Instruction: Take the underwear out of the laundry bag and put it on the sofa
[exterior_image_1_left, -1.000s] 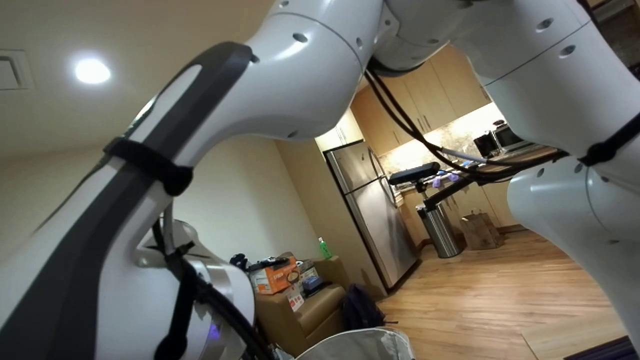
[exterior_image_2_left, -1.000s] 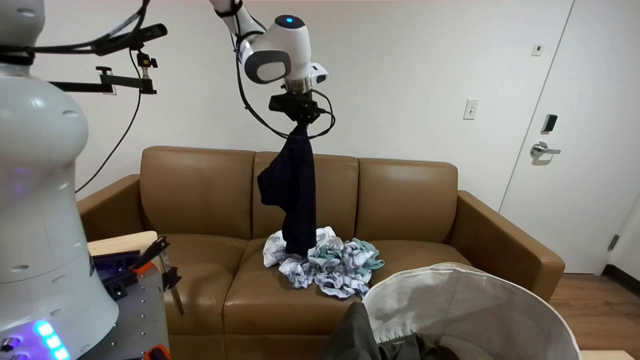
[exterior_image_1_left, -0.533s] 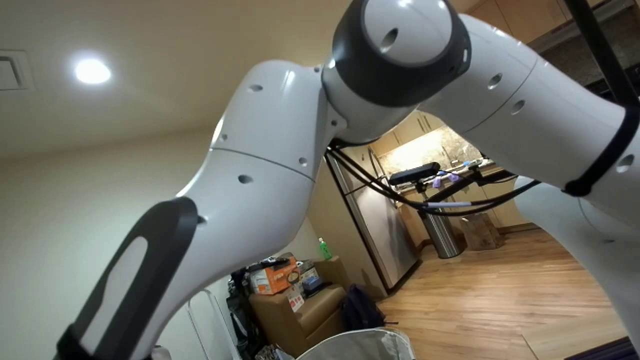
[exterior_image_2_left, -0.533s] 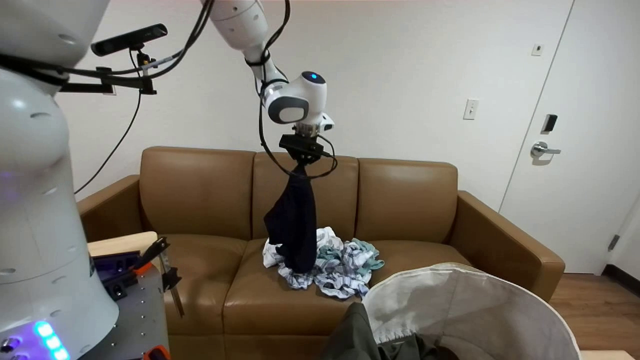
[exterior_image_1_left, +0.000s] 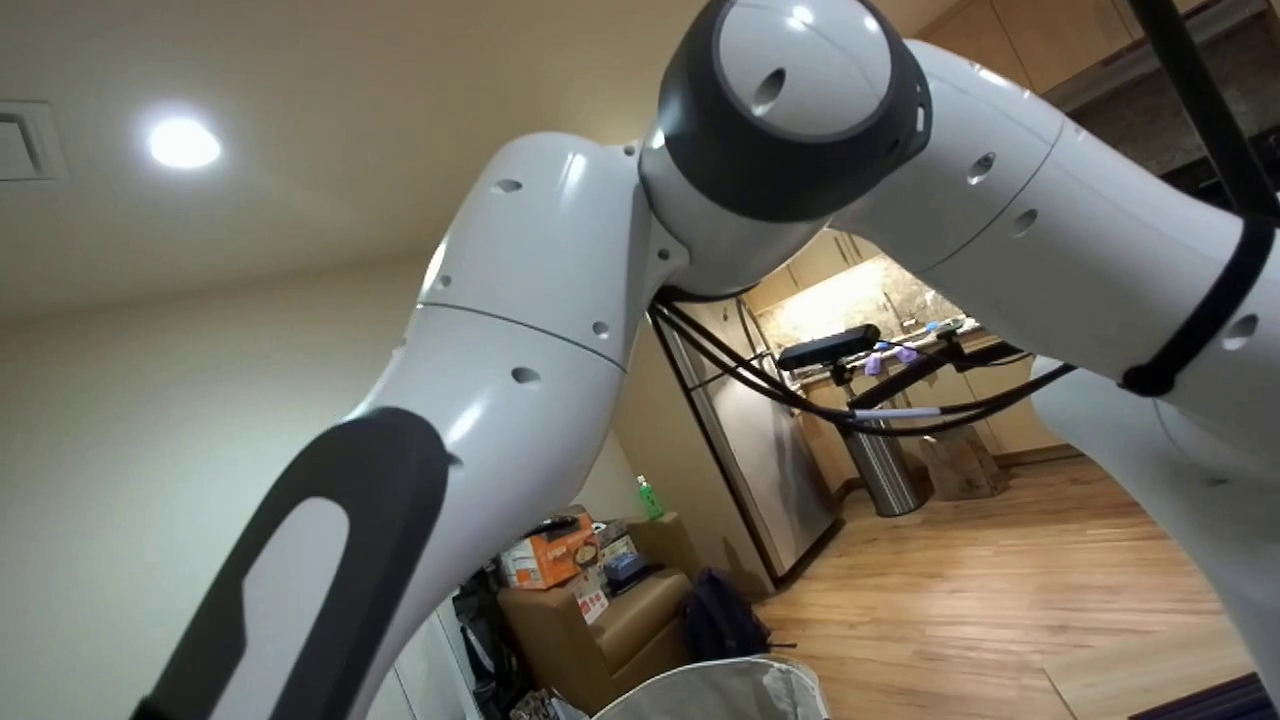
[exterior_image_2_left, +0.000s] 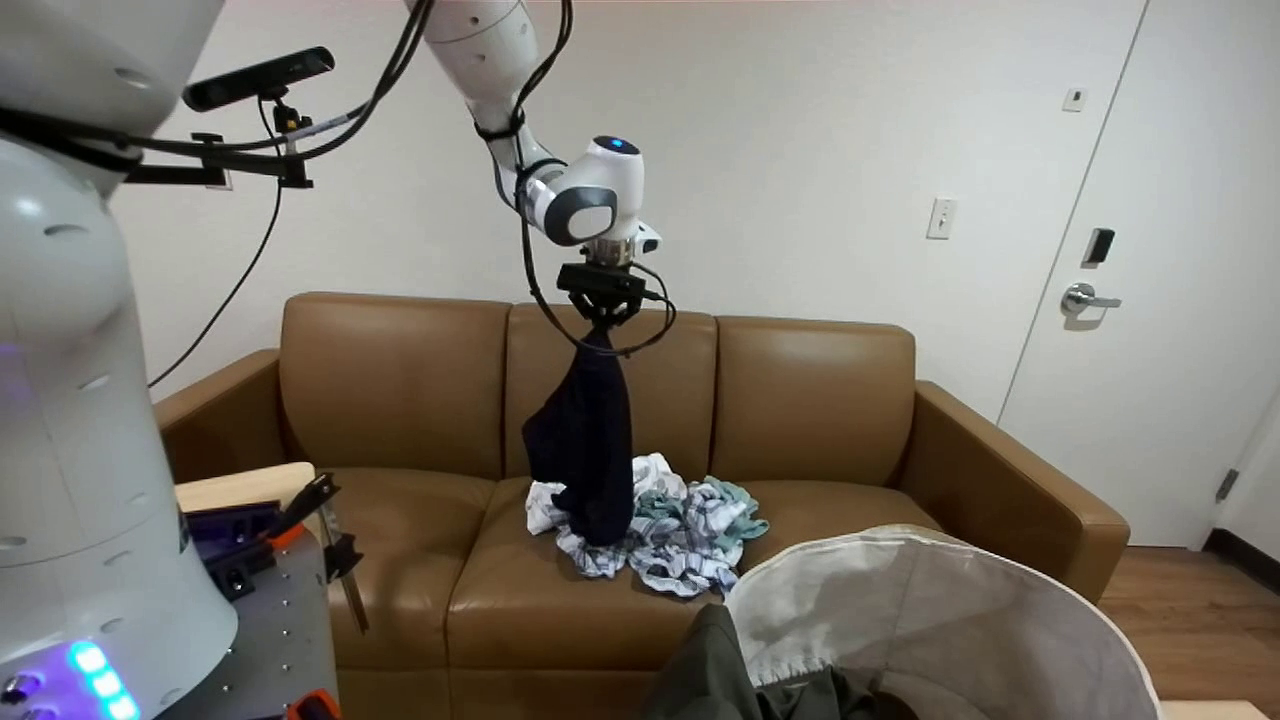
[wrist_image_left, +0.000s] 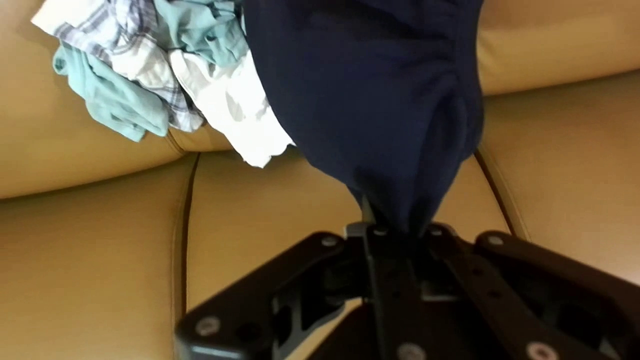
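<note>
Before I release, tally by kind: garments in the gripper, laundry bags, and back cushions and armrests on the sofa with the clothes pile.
Navy garment: 1
Laundry bag: 1
Sofa back cushions: 3
Sofa armrests: 2
Total: 7

White arm (exterior_image_1_left: 560, 230), dark trim (exterior_image_1_left: 400, 460), black cables (exterior_image_2_left: 405, 55), blue light (exterior_image_2_left: 617, 145); black gripper (wrist_image_left: 406, 231), silvery screws (wrist_image_left: 207, 326).

A white robot arm (exterior_image_1_left: 505, 340) arches in an exterior view and slopes down toward the pincer (exterior_image_2_left: 603, 323). Well apart from the pincer, a refrigerator (exterior_image_1_left: 755, 470) and metal trash can (exterior_image_1_left: 882, 465) stand beyond the pale-rimmed laundry bag (exterior_image_1_left: 715, 690).
</note>
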